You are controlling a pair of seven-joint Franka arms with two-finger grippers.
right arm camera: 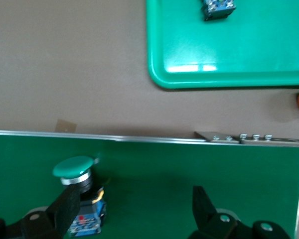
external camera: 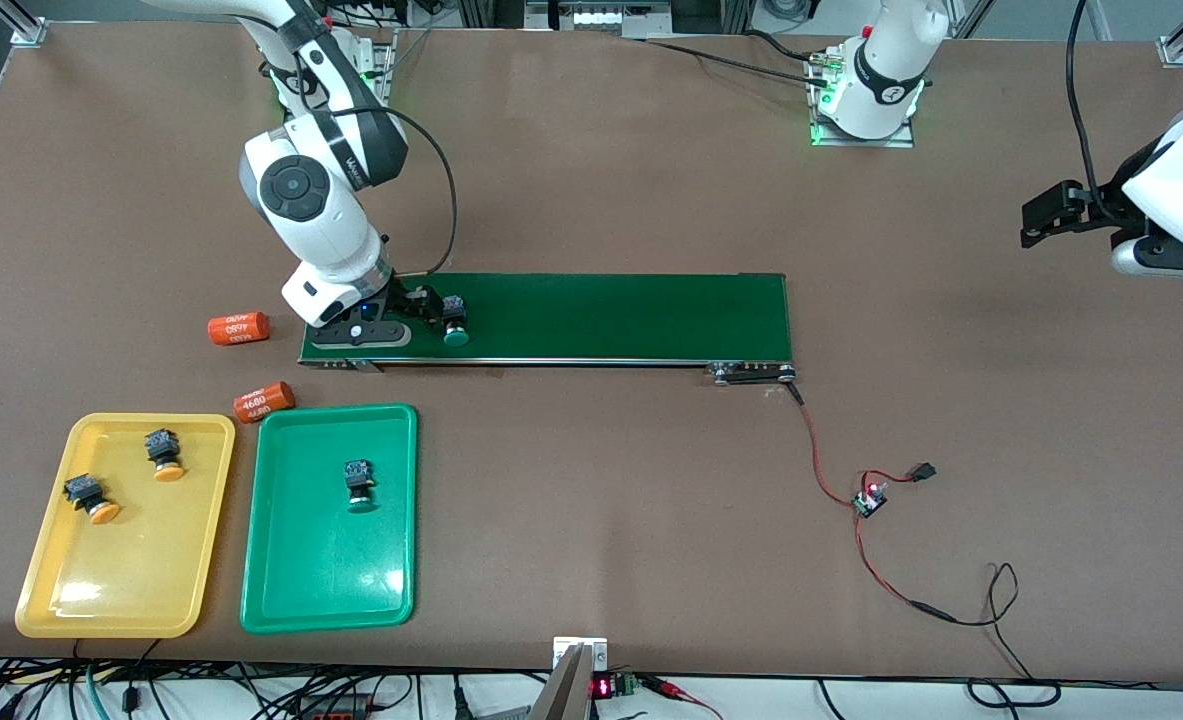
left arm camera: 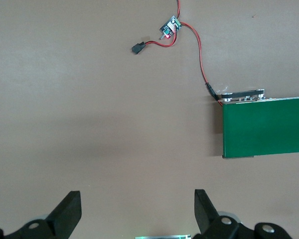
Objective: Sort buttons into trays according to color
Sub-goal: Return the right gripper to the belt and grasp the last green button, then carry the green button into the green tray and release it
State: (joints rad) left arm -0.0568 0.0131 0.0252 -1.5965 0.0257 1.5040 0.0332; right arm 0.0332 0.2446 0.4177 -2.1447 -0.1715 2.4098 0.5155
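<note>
The right gripper is low over the conveyor belt, at the belt's end toward the right arm, its jaws spread wide and holding nothing. One green button lies on the belt just beside one finger. The second green button lies in the green tray. Two orange-capped buttons lie in the yellow tray, which sits beside the green tray. Two orange cylinders lie on the table, one beside the belt's end and one between belt and trays. The left gripper waits, fully spread and empty, above bare table at the left arm's end.
</note>
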